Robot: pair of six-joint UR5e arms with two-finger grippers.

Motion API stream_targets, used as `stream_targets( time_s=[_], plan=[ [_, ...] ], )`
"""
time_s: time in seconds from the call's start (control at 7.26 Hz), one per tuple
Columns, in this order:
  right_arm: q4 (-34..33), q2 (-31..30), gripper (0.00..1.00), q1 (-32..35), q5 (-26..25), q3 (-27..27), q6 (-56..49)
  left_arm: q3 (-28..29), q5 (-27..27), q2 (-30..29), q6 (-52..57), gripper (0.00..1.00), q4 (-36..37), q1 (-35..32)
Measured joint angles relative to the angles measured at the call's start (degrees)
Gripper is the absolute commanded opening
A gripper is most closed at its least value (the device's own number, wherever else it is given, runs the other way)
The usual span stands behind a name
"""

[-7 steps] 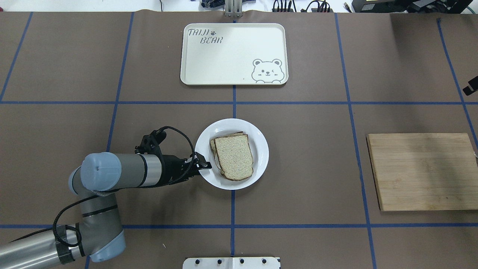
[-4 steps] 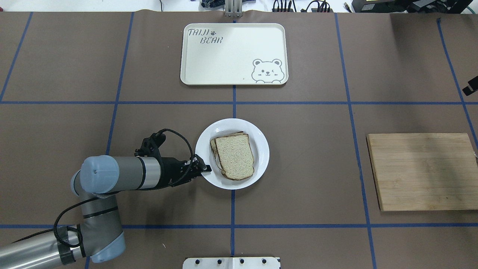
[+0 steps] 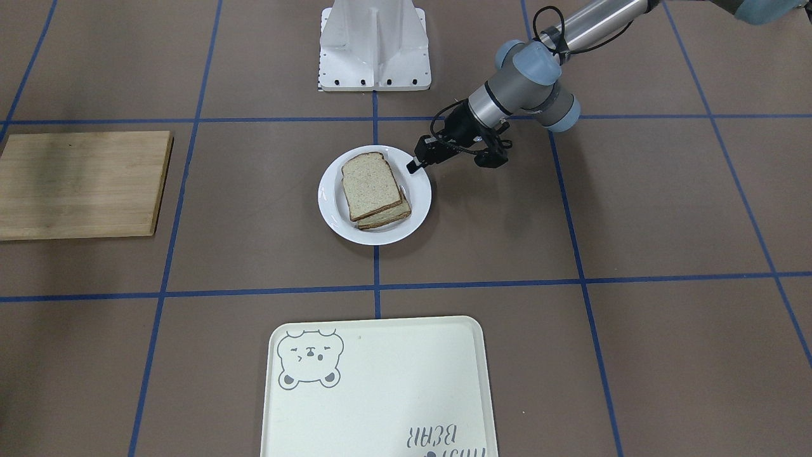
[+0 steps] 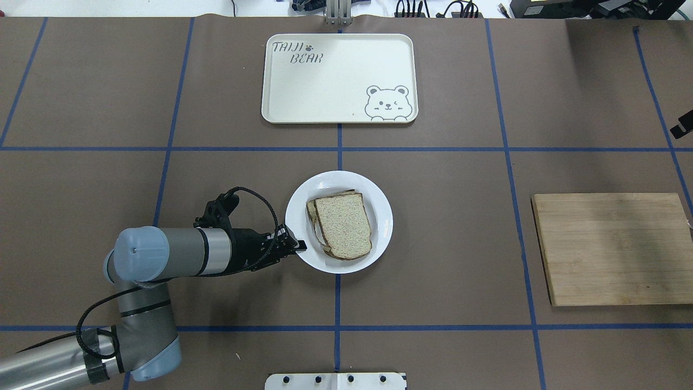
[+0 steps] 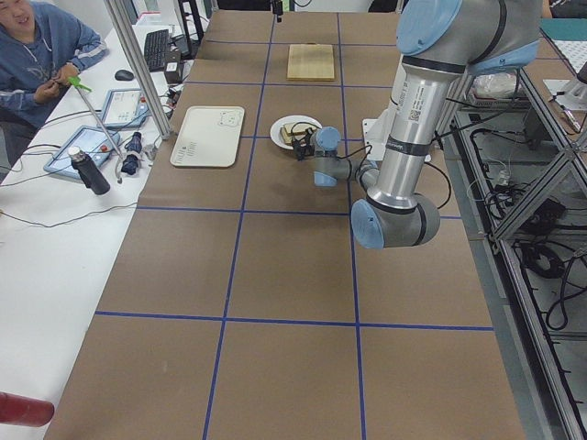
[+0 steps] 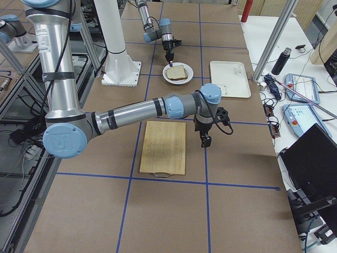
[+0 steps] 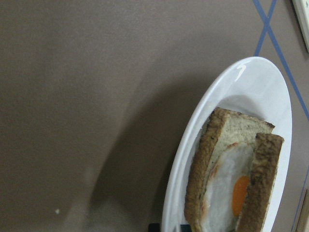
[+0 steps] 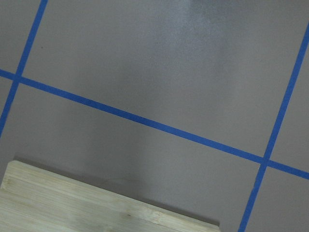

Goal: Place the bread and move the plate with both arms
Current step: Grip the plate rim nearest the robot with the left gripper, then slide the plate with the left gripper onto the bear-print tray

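Observation:
The white plate (image 4: 379, 206) lies at the table's middle, also in the front view (image 3: 330, 203). The plain bread slice (image 4: 344, 226) lies on it, on top of a second slice. In the left wrist view a fried egg (image 7: 227, 191) shows between the two slices on the plate (image 7: 260, 92). My left gripper (image 4: 299, 246) reaches in slanting down from the left and is shut on the plate's near-left rim (image 3: 415, 166). My right gripper (image 6: 205, 141) hangs over bare table beyond the wooden board; only its tip shows overhead (image 4: 681, 125). I cannot tell whether it is open.
A cream bear tray (image 4: 339, 78) lies at the far middle of the table. A wooden cutting board (image 4: 614, 249) lies at the right. The white robot base (image 3: 374, 44) stands at the near edge. An operator sits beyond the table's far side.
My left gripper has slid a little toward the near side along the plate's rim. The plate, with the bread on it, has shifted slightly to the right.

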Motion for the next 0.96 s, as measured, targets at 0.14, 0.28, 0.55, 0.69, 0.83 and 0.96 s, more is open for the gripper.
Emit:
stream_targets(
  time_s=[0.14, 0.28, 0.55, 0.69, 0.83, 0.96],
  plan=[
    [-0.02, 0.03, 1.00, 0.04, 0.05, 0.16, 0.00, -0.04, 0.03, 0.02, -0.17, 0.00, -0.68, -0.03],
    [-0.03, 0.06, 1.00, 0.07, 0.12, 0.46, 0.00, -0.04, 0.76, -0.02, -0.32, 0.00, -1.93, -0.04],
    [-0.04, 0.07, 1.00, 0.08, 0.12, 0.81, 0.00, -0.06, 2.62, -0.23, -0.63, 0.00, -5.29, -0.02],
    [-0.04, 0.07, 1.00, 0.08, 0.12, 0.88, 0.00, -0.33, 3.24, -0.30, -0.90, 0.00, -6.78, -0.11],
    [-0.04, 0.06, 1.00, 0.11, 0.15, 0.93, 0.00, -0.63, 4.65, -0.33, -1.37, 0.00, -8.99, -0.29],
    [-0.04, -0.03, 1.00, 0.17, 0.17, 1.14, 0.00, -0.77, 6.90, -0.34, -2.49, 0.00, -11.49, -0.72]
  ],
)
